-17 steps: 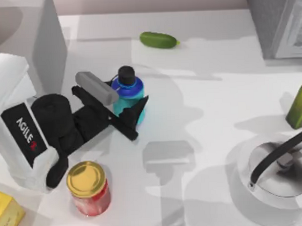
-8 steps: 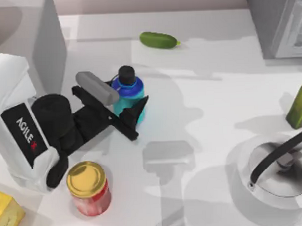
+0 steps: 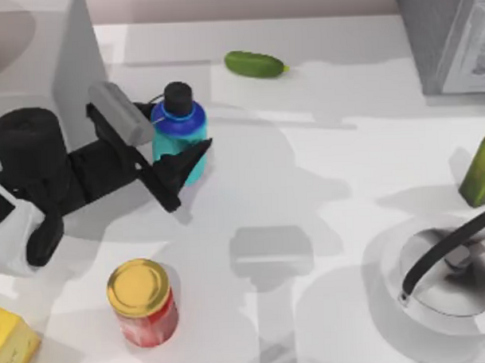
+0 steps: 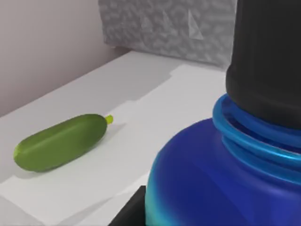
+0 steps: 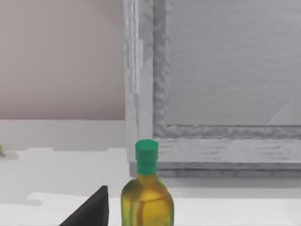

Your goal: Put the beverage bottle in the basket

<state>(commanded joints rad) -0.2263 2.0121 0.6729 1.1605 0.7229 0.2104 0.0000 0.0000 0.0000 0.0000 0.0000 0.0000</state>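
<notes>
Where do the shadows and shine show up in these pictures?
Top view: soft grey shadows spread over the table, a darker one beside the beverage bottle held in the left end effector; the basket has a shiny inside. Left wrist view: the cucumber casts a faint shadow.

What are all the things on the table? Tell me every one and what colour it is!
beverage bottle: one, cyan and dark blue with a black cap, upper left part of the table, between the left gripper's fingers.
basket: one, white-grey with a black handle, lower right.
cucumber: one, green, lying near the far edge.
olive-green bottle: one, green cap, at the right edge above the basket.
red jar: one, gold lid, lower left.
yellow box: one, bottom left corner.
left gripper: one, black, shut on the beverage bottle, at the table's left.
</notes>
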